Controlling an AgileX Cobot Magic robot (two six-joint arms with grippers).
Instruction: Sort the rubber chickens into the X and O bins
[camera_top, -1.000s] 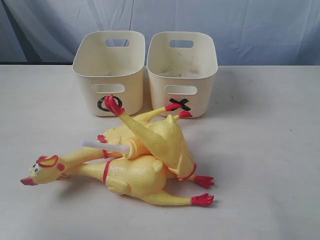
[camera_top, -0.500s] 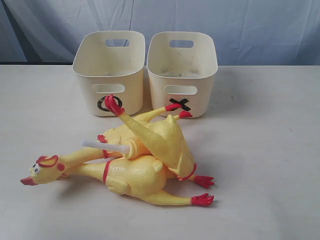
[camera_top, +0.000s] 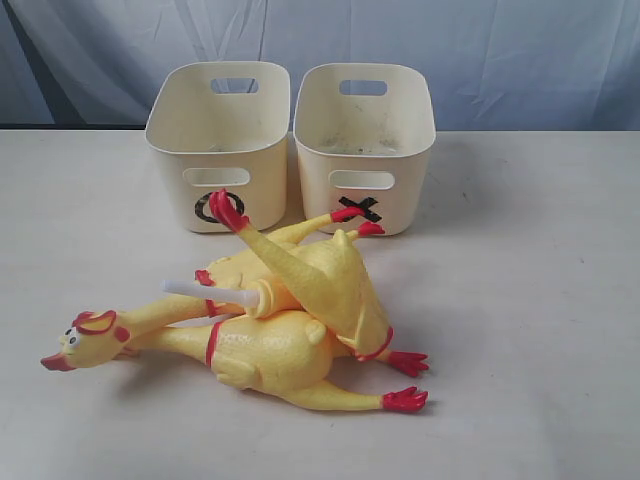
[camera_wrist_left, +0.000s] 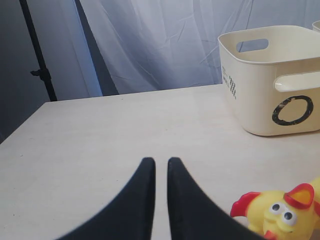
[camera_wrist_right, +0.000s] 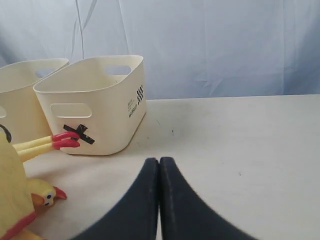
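Three yellow rubber chickens lie piled mid-table. The back one (camera_top: 270, 355) has its head at the left, and that head (camera_wrist_left: 280, 215) shows beside my left gripper. One lies in front of it. A third (camera_top: 325, 280), with a white tube, lies across both, feet up near the bins. The O bin (camera_top: 175, 160) and the X bin (camera_top: 405, 170) stand side by side behind the pile. My left gripper (camera_wrist_left: 161, 161) is shut to a thin gap and holds nothing. Also shut and holding nothing, my right gripper (camera_wrist_right: 159, 160) sits right of the pile, facing the open table right of the X bin (camera_wrist_right: 100, 100). Neither gripper shows in the exterior view.
A pale blue curtain (camera_top: 450, 50) hangs behind the cream table (camera_top: 540, 300). A black stand (camera_wrist_left: 37, 60) rises beyond the table's far left edge. Red chicken feet (camera_wrist_right: 62, 140) stick out in front of the X bin's mark.
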